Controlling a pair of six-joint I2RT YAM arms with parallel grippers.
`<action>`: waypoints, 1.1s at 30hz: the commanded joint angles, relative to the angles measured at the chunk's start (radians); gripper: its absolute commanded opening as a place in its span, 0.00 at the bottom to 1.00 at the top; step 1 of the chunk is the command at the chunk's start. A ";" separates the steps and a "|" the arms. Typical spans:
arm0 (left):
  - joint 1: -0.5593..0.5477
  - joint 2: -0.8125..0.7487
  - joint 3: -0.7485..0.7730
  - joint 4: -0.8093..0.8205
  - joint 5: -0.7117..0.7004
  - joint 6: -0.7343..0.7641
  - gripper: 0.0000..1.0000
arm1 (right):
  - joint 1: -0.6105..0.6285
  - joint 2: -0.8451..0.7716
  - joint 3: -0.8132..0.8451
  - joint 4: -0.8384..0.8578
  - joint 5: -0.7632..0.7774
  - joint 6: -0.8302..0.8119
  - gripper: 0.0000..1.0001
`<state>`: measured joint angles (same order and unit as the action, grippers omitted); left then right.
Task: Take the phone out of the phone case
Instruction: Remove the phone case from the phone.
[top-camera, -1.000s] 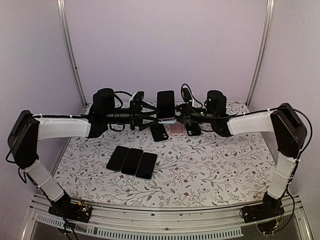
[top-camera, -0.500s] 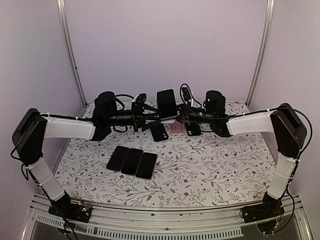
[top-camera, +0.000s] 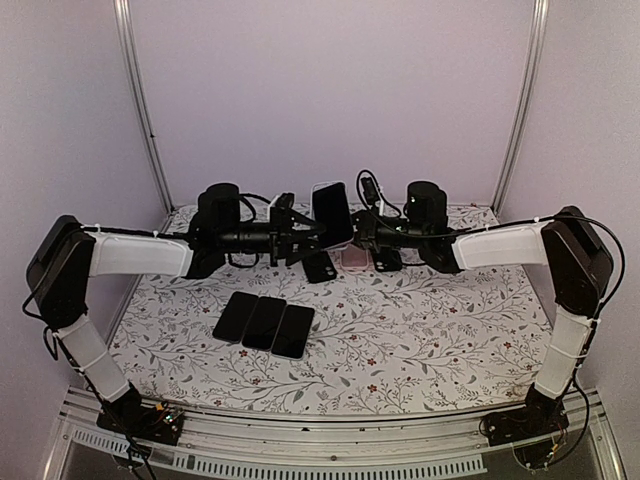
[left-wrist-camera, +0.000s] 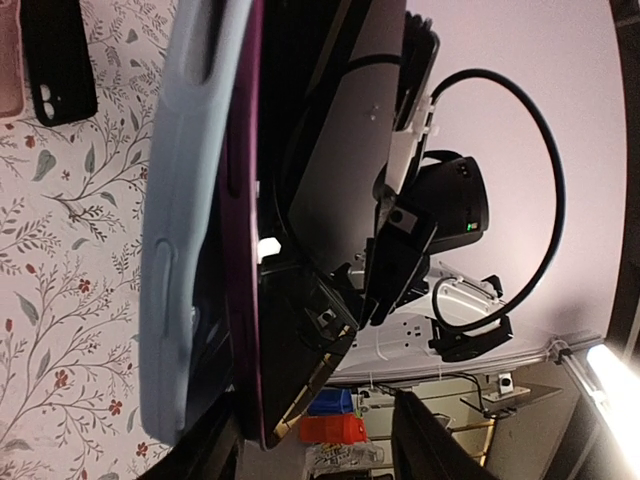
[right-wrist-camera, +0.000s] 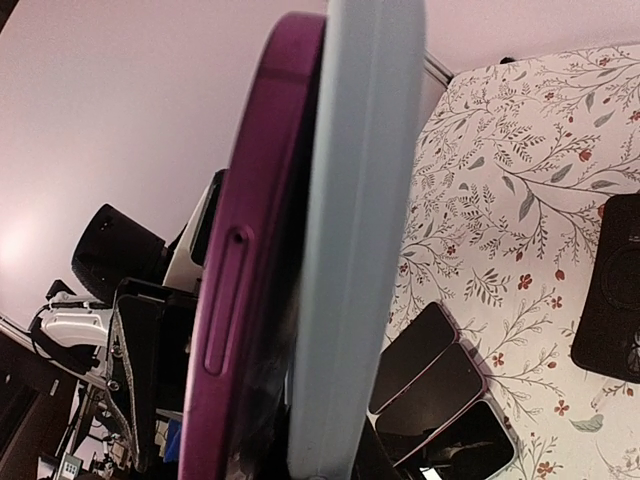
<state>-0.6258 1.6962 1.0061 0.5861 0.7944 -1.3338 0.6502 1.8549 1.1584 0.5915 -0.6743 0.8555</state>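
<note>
The phone (top-camera: 332, 212), purple-edged with a dark screen, hangs in the air at the back centre, held between both arms. Its light blue phone case (left-wrist-camera: 185, 200) gapes away from the purple edge (left-wrist-camera: 243, 200) along one side, forming a wedge. In the right wrist view the phone (right-wrist-camera: 260, 250) and case (right-wrist-camera: 360, 200) run edge-on straight into the jaws. My right gripper (top-camera: 358, 230) is shut on the case's right side. My left gripper (top-camera: 305, 240) stands at the phone's left edge. Its jaws (left-wrist-camera: 310, 420) are apart, straddling phone and case, with a gap to the outer finger (left-wrist-camera: 430, 440).
Three bare phones (top-camera: 263, 323) lie side by side on the floral table. Below the held phone lie empty cases: black (top-camera: 320, 266), pink (top-camera: 355, 258) and black (top-camera: 387, 258). Metal frame posts (top-camera: 140, 110) stand at the back corners.
My left arm has pushed right, closer onto the phone, and its jaws have narrowed. The phone has tipped slightly. The right arm has barely moved.
</note>
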 joint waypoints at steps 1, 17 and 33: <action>-0.013 -0.009 0.029 -0.098 -0.045 0.047 0.52 | 0.011 -0.032 0.068 0.030 -0.013 0.019 0.00; -0.017 0.002 0.009 -0.041 -0.048 0.019 0.05 | 0.011 -0.006 0.071 -0.114 0.054 -0.008 0.00; 0.012 -0.086 0.104 -0.326 -0.013 0.344 0.00 | -0.090 -0.053 0.049 -0.350 0.133 -0.179 0.00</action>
<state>-0.6224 1.6772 1.0252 0.3553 0.7532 -1.1534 0.6113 1.8542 1.2034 0.3088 -0.5705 0.7448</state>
